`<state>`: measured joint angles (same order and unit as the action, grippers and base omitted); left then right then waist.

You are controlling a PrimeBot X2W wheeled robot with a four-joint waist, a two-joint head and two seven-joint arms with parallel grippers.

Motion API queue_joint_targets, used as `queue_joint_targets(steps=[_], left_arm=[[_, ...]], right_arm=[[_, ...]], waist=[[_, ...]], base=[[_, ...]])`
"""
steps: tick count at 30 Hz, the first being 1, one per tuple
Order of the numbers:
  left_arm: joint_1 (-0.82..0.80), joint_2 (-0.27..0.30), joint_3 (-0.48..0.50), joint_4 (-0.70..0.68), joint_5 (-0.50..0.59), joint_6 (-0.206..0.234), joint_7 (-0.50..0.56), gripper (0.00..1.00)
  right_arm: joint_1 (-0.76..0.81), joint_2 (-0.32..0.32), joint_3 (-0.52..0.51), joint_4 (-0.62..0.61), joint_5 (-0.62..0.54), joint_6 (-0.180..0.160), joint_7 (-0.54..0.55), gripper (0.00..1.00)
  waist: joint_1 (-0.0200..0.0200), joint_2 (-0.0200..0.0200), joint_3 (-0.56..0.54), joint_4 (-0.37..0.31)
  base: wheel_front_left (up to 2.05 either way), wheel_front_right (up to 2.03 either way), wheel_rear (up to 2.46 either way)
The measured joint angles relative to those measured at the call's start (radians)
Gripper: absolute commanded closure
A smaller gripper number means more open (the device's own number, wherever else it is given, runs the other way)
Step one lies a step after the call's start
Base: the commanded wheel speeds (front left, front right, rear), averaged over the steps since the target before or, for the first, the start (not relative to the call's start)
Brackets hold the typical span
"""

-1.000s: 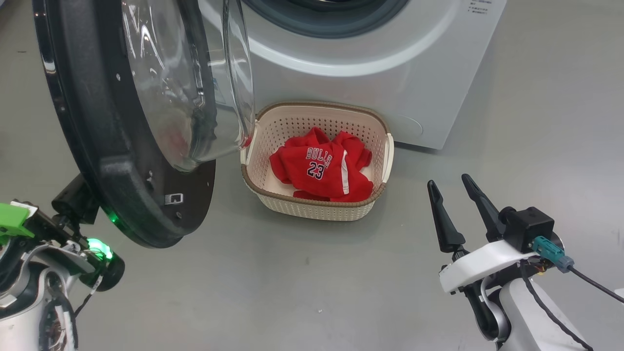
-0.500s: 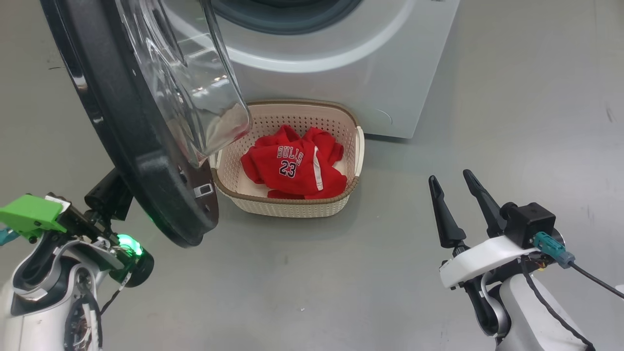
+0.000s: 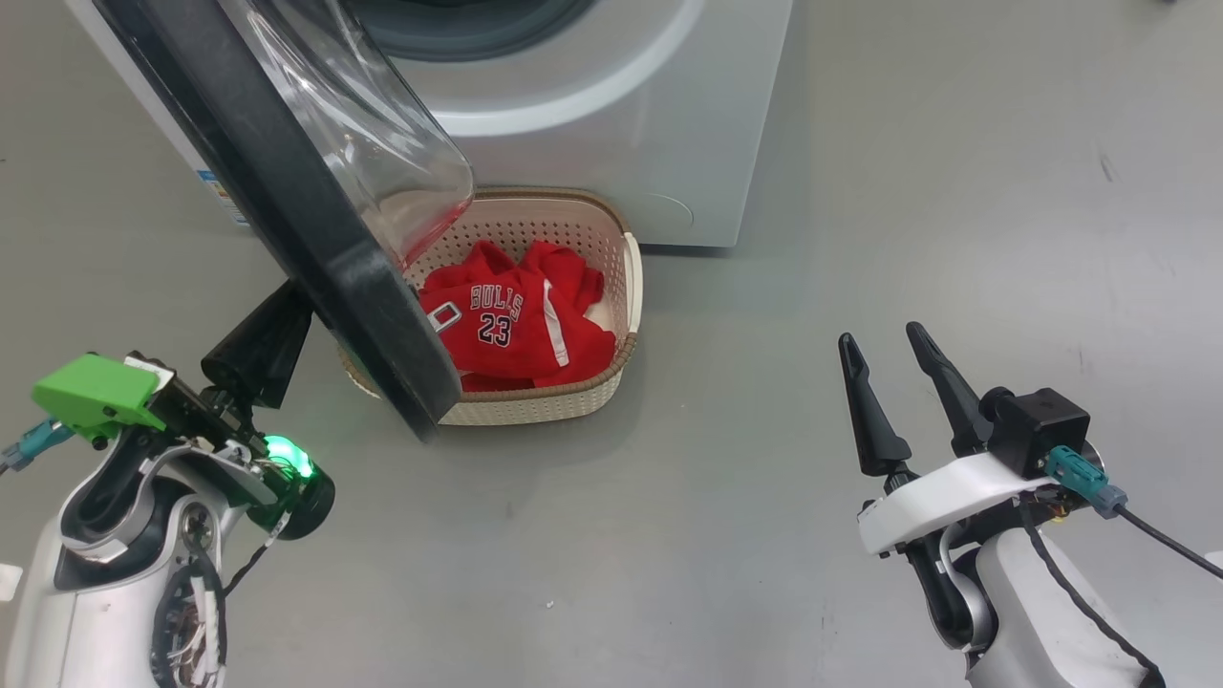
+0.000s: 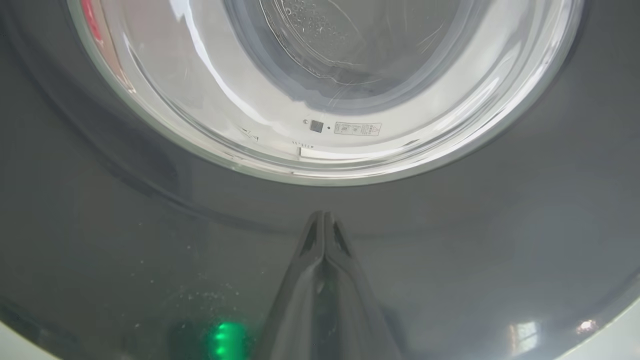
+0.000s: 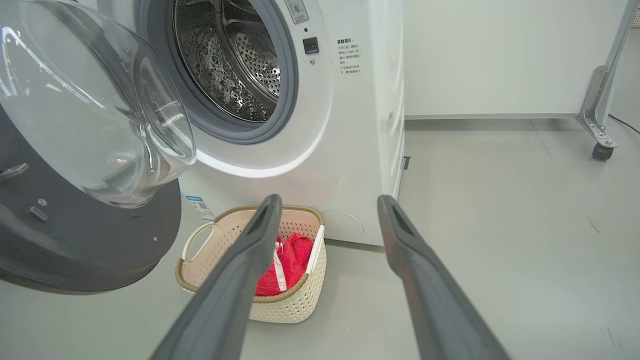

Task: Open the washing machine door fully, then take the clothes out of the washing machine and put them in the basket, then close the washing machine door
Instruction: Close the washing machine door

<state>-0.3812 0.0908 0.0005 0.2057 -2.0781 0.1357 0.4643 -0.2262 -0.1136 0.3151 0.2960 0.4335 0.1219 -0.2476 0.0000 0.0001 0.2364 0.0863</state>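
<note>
the left claw [image 4: 323, 220] is seen closed tight with nothing held, its tips laid together against the glossy black outer face of the door [image 4: 475, 240], just below the glass bowl [image 4: 320, 100]. the step in hand is judged to be the closing push. a flat, steady press through the joined tips is called for, aimed square to the face so that they are not slid sideways on the slick surface, and contact is best kept low and away from the hinge side, where leverage is greatest. the right claw [image 3: 879, 336] is held wide apart, empty and well off to the side, and should be left there. the door stands part open, with its bowl turned towards the drum [image 5: 235, 65], which looks empty. the clothes [image 3: 506, 325] are lying in the basket [image 3: 535, 406], which is set on the floor [image 3: 860, 191] just before the machine [image 3: 611, 124], under the door's swing. whether the lower edge will clear the basket cannot be told, so the swing should be watched there, and the push carried through until the latch is felt to catch.
</note>
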Motion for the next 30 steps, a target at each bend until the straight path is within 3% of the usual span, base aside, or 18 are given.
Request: queue_joint_targets(steps=[16, 30], left_arm=[[-0.071, 0.002, -0.025, 0.005, -0.07, 0.0, -0.081, 1.0], [-0.165, 0.019, -0.044, -0.016, -0.065, 0.0, -0.168, 1.0]], right_arm=[[-0.016, 0.018, -0.017, -0.006, 0.0, 0.0, 0.0, 0.0], [-0.031, 0.033, -0.044, -0.015, 0.005, 0.0, 0.0, 0.0]], waist=[[0.0, 0.0, 0.035, -0.127], [0.0, 0.0, 0.084, -0.257]], base=[[0.0, 0.0, 0.0], [0.0, 0.0, 0.0]])
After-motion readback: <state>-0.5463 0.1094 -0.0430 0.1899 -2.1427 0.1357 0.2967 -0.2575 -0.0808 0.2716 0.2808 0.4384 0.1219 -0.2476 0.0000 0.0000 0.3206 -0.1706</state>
